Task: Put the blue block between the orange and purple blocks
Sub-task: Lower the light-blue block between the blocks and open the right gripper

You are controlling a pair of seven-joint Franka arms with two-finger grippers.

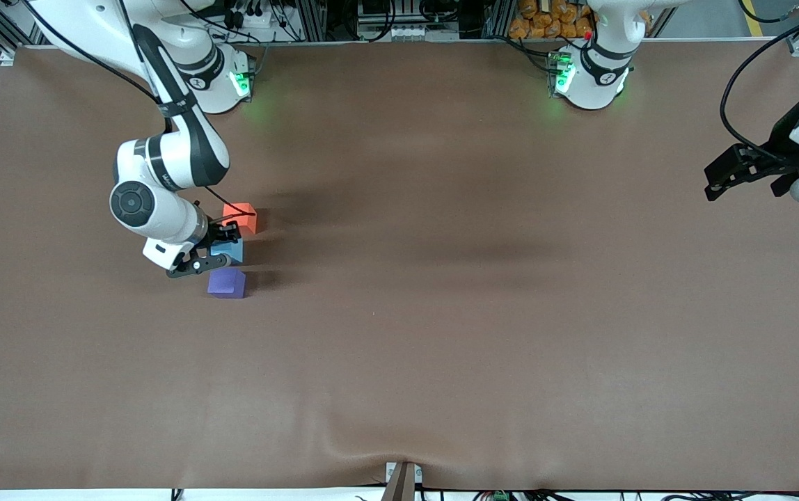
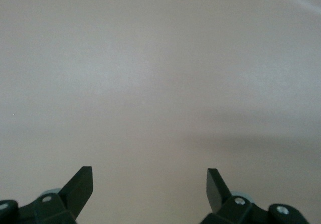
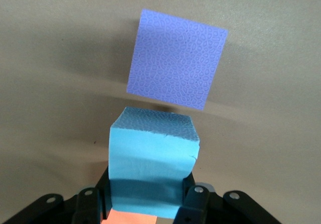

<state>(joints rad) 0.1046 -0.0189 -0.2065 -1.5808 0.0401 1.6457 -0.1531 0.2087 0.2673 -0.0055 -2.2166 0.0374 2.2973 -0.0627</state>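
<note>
Table (image 1: 441,313): brown matte cover, creased near its front edge. Left gripper (image 1: 723,177) waits over the table's left-arm end; its wrist view shows the fingers (image 2: 80,186) spread apart, with bare cloth under them. Right gripper (image 1: 215,254) is clamped on the blue block (image 1: 229,252), which is between the orange block (image 1: 241,216) and the purple block (image 1: 227,284), the purple block nearest the front camera. The right wrist view shows the foam's pebbled texture on the purple block (image 3: 175,58) and blue block (image 3: 153,169); the orange block (image 3: 130,218) is mostly hidden there. Whether the blue block touches the table cannot be told.
</note>
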